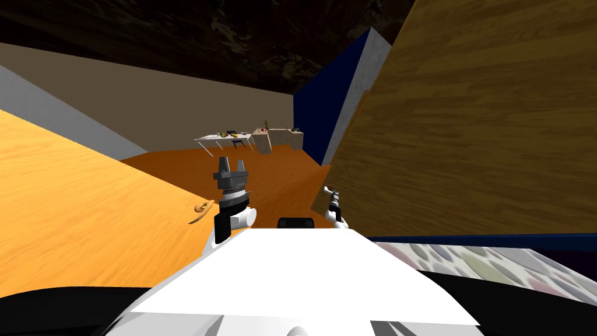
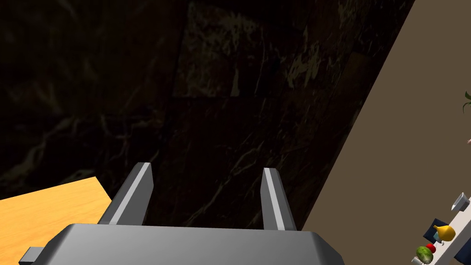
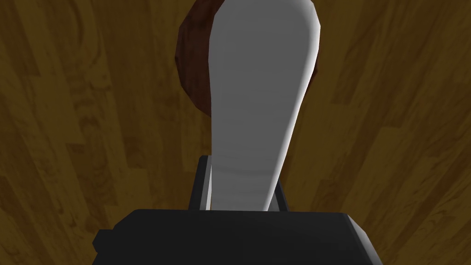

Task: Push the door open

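One hand does the work here: the right hand is at the lever handle of the dark wood door, which takes up the right side of the scene with its free edge near the middle. Seen from the wrist, the pale grey lever rises straight out of the hand's dark body, over a reddish-brown rose. The hand looks closed narrowly on the lever's sides — a grip, as far as I can judge. The left hand hangs in the gap between this door and an orange panel on the left, its fingers spread wide and holding nothing.

Beyond the gap lie orange floor and, far off, a bench with small things on it, so the door seems partly swung already. To push well, I would drive through the lever along the door's arc rather than straight ahead — letting the wrist turn with the swing so the grip does not twist off. The left arm is best held clear of the door's edge.
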Controlling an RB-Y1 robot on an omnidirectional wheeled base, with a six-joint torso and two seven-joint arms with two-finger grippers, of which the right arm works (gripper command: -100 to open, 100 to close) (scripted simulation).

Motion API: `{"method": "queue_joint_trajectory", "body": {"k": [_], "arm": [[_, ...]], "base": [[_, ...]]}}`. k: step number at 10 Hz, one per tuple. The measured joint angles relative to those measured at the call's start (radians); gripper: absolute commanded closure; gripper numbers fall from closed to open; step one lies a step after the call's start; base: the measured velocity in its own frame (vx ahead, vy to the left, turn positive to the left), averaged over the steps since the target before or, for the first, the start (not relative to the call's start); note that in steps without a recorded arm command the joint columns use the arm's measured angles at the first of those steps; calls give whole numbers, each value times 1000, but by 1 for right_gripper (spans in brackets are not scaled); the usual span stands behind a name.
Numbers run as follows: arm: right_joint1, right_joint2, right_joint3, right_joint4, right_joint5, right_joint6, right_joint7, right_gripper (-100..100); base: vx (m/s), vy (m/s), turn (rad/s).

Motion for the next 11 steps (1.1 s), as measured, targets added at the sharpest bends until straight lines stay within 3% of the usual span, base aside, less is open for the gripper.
{"method": "queue_joint_trajectory", "body": {"k": [2, 4, 6, 8, 11], "arm": [[0, 4, -27, 0, -15, 4, 14, 100], [-24, -11, -52, 55, -29, -26, 14, 100], [-15, -9, -60, 36, -33, -23, 16, 100], [-1, 5, -77, 13, -42, -6, 28, 100], [-2, 2, -101, 26, -56, -16, 31, 100]], "base": [[217, 51, -75], [146, 32, -44], [84, 8, -20], [151, 21, -51], [169, 32, -51]]}}
